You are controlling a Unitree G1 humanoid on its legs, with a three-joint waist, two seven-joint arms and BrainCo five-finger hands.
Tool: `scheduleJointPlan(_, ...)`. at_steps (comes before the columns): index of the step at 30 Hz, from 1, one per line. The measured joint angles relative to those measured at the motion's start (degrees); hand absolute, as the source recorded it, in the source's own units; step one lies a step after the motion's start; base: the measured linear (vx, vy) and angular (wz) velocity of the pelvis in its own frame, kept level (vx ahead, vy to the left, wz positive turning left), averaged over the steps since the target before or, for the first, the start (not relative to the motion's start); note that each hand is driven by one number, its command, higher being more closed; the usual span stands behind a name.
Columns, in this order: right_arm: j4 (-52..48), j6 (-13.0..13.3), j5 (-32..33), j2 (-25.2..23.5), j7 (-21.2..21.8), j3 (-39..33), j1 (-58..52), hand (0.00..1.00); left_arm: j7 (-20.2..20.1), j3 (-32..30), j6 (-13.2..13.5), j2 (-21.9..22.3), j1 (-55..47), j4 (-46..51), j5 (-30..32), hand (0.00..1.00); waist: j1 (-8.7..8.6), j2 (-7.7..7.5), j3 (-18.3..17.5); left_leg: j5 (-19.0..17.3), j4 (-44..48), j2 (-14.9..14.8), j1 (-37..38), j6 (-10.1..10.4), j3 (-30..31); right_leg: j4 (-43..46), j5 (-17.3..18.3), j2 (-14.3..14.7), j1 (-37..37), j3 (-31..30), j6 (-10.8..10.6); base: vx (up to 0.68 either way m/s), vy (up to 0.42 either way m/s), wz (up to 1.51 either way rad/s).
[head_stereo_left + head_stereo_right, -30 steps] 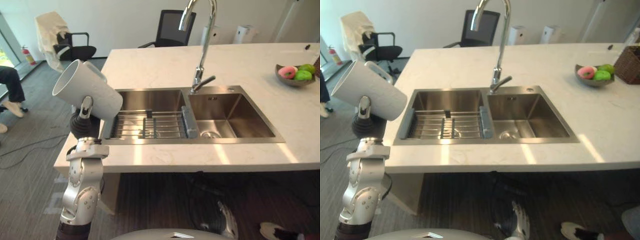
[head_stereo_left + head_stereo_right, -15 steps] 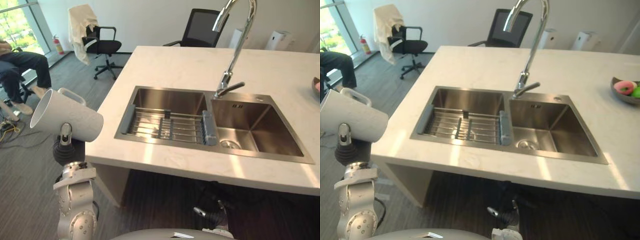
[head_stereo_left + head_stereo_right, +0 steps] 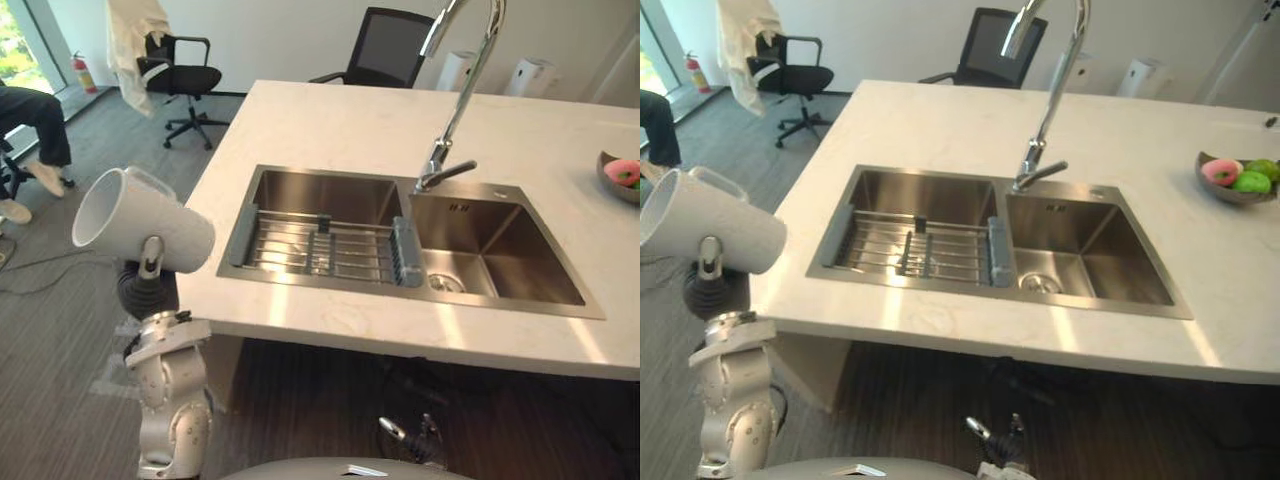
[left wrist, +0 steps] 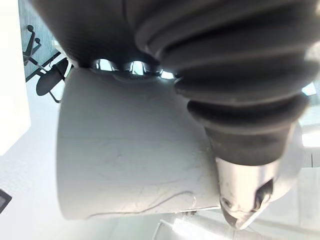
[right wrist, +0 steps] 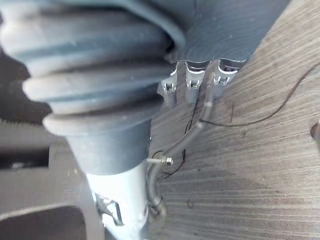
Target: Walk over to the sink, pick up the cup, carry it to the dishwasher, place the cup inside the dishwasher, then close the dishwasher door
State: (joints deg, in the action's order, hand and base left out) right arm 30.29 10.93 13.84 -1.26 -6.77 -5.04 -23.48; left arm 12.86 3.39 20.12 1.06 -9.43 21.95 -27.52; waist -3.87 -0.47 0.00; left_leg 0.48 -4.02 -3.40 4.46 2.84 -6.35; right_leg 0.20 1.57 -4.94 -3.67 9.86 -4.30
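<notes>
A large white cup (image 3: 140, 225) with a handle on its upper side lies tilted, its mouth facing left. My left hand (image 3: 150, 262) is shut on it from below, holding it in the air just off the left end of the white counter (image 3: 330, 120). In the left wrist view the cup's wall (image 4: 125, 150) lies right against the hand. The cup (image 3: 710, 225) is higher than the steel double sink (image 3: 330, 292) and apart from it. My right hand (image 5: 192, 87) hangs over the dark wood floor, fingers relaxed and holding nothing.
The sink's left basin holds a wire rack (image 3: 320, 245), and a tall faucet (image 3: 460, 90) stands behind it. A fruit bowl (image 3: 1235, 180) sits at the counter's right. Office chairs (image 3: 385, 45) (image 3: 170, 75) stand beyond, and a seated person's legs (image 3: 30, 130) show at far left.
The whole picture has shifted as the camera moved. The cup stays in my left hand, still tilted and held off the counter's left end.
</notes>
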Motion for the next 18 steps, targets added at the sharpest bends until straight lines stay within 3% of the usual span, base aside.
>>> scheduleJointPlan(5,1.18,1.70,2.66,-0.41,2.87,-2.49,0.10,0.00,5.31,0.57,0.76,-0.45,4.03,-3.34,13.23,1.00,-0.51,0.21,-0.23,0.06,-0.81,0.16,-0.33,0.13,1.23,3.29,2.20,-0.18,0.66,0.00,-0.28,0.01,-0.008,0.12)
scheduleJointPlan(9,2.38,2.89,1.44,-0.29,2.95,-2.37,1.61,0.00,8.65,-3.30,1.44,-0.75,2.66,-3.34,19.64,1.00,0.78,0.31,-0.47,0.99,-0.79,1.02,-0.21,0.00,4.95,5.77,4.38,-1.13,-0.36,1.03,-0.34,0.02,-0.001,0.50)
scheduleJointPlan(13,2.37,3.93,-1.07,-0.15,3.03,-2.29,3.68,0.00,10.51,-5.80,1.67,-1.09,-0.92,-3.30,20.40,1.00,3.21,0.93,-0.99,1.66,-0.85,1.02,-0.75,0.06,6.82,5.89,4.56,-1.08,-0.73,2.31,-0.10,-0.07,-0.018,0.25)
scheduleJointPlan(18,2.60,3.93,-3.86,0.19,4.36,-1.88,3.87,0.00,10.68,-8.01,1.72,-1.08,-4.56,-2.36,21.67,1.00,3.87,1.11,-1.04,2.26,-0.84,1.17,-1.88,0.18,10.52,5.80,4.66,-1.06,-1.57,5.48,-0.08,-0.08,-0.023,0.39)
